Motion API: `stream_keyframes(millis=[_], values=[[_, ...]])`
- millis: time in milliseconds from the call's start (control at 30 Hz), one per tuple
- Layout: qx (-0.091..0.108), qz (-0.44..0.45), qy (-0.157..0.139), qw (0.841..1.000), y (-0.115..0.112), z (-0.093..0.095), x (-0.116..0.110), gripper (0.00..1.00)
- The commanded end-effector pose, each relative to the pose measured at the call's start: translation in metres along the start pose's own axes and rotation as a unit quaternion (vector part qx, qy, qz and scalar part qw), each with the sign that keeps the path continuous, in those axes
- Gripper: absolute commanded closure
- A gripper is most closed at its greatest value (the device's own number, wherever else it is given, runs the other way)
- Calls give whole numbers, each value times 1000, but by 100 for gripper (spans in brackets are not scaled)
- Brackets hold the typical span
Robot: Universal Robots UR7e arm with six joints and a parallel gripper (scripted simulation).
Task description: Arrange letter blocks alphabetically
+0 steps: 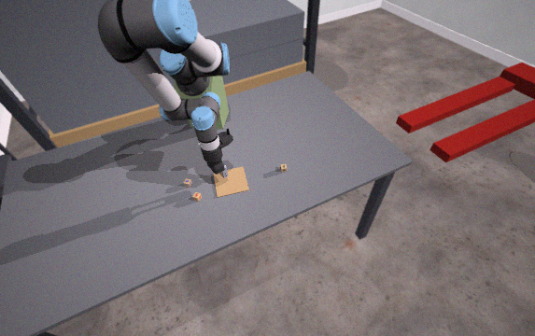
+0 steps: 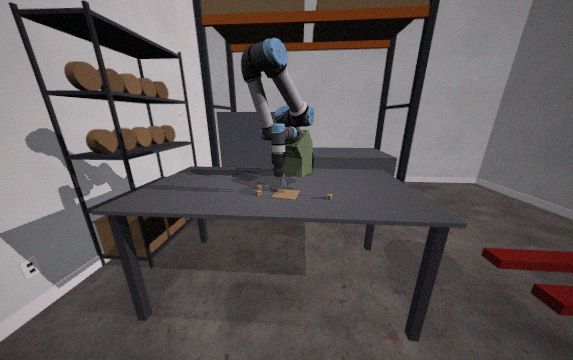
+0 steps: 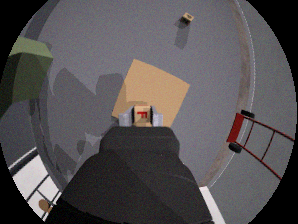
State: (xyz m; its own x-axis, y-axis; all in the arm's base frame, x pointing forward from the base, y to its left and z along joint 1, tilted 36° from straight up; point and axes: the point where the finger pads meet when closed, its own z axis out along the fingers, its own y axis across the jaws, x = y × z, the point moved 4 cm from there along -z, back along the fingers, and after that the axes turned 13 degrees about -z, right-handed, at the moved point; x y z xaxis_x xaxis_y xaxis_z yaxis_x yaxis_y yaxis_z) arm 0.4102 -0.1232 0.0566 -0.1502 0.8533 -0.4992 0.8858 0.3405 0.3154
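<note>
My gripper [image 1: 224, 173] [image 2: 283, 182] [image 3: 142, 111] is shut on a wooden block with a red F [image 3: 142, 115] on top. It holds this block a little above the back left part of the tan mat [image 1: 236, 186] [image 2: 288, 194] [image 3: 162, 90] in the top view. The mat lies flat. A block with a purple mark [image 1: 188, 182] and a block with a red-orange mark [image 1: 197, 196] [image 2: 259, 193] lie on the table left of the mat. A block with a dark mark [image 1: 284, 167] [image 2: 329, 196] [image 3: 187, 18] lies off the mat to the right. The letters on these three are too small to read.
The grey table [image 1: 323, 135] [image 2: 391, 205] carries all of this. The green robot base [image 2: 298, 160] [image 3: 25, 70] stands behind the mat. A small dark object [image 1: 226, 138] shows beside the arm. A red forklift part [image 1: 486, 126] lies beyond the table's right edge.
</note>
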Motion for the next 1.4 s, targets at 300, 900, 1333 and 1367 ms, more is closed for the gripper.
stream_keyframes(millis=[300,900,1333,1367], values=[[2,-1,3,1000,-1,-38,3,51],[1,-1,2,1000,-1,-56,2,51],[2,1,3,1000,0,-56,2,51],[2,4,3,1000,1,-55,3,51]])
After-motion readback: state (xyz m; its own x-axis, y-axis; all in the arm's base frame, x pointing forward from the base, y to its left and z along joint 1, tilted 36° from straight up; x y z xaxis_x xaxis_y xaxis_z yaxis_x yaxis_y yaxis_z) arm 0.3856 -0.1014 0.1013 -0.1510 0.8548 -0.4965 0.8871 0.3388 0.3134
